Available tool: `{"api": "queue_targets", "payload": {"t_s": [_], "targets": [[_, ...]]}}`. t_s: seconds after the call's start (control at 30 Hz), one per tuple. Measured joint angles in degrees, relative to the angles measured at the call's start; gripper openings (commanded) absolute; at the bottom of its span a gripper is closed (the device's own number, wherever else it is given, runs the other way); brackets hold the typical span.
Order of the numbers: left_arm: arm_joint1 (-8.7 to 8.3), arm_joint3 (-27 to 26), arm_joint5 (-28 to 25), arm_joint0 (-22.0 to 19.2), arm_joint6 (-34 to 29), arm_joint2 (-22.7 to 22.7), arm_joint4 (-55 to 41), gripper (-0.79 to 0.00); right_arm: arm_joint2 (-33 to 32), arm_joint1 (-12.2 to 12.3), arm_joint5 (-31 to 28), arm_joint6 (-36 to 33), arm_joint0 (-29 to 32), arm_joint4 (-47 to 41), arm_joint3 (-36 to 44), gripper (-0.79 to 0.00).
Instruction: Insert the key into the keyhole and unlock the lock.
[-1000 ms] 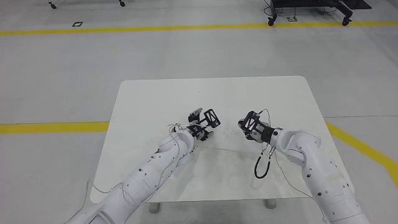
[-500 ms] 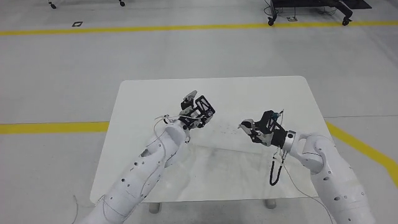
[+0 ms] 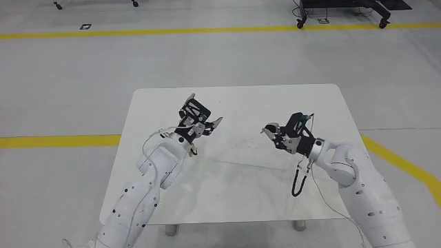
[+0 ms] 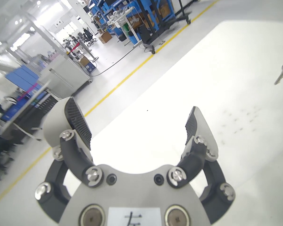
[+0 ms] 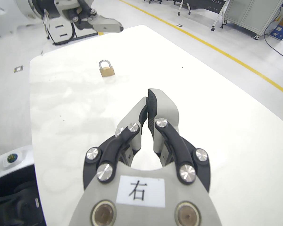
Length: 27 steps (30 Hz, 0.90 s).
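The left tool [image 3: 201, 118] is hanging above the left half of the white desk [image 3: 310, 103], its fingers spread wide and nothing sitting between them. The right tool [image 5: 148, 102] is hovering over the desk's right half, well apart from the left one. Its pads are pressing together on the key [image 4: 281, 75], whose silver blade is sticking out past the fingertips. The brass padlock [image 5: 106, 69] is lying on the desk near the left tool, on the side facing the right tool, with neither tool touching it.
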<state>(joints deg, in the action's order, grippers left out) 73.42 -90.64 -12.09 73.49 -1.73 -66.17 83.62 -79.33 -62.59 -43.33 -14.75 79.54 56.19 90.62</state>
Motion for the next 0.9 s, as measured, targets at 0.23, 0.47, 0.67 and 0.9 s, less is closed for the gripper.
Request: {"api": "queue_targets", "payload": {"t_s": [0.23,0.47,0.67,0.9], "targets": [[-1.06,15.4,-30.2,-4.67,5.46,-9.22,-35.38,0.0,3.86,-1.08,5.51,-9.13,-5.93,-24.39,-4.34,-0.785],[-1.07,15.45,-28.82,-4.56,5.29,-9.16,-33.51,0.0,3.88,-1.11,5.61,-10.15,-6.44,-28.47,-4.94,-0.785],[-0.45,16.5,-33.61,-4.26,2.93,-6.35,-42.55,0.0,3.94,-1.15,6.02,-9.79,-6.23,-28.79,-5.06,-0.785],[0.13,24.56,-42.64,-10.55,-23.8,4.91,-85.8,0.0,8.63,-2.62,7.24,-8.94,-7.22,-44.9,-9.81,-0.785]]}}
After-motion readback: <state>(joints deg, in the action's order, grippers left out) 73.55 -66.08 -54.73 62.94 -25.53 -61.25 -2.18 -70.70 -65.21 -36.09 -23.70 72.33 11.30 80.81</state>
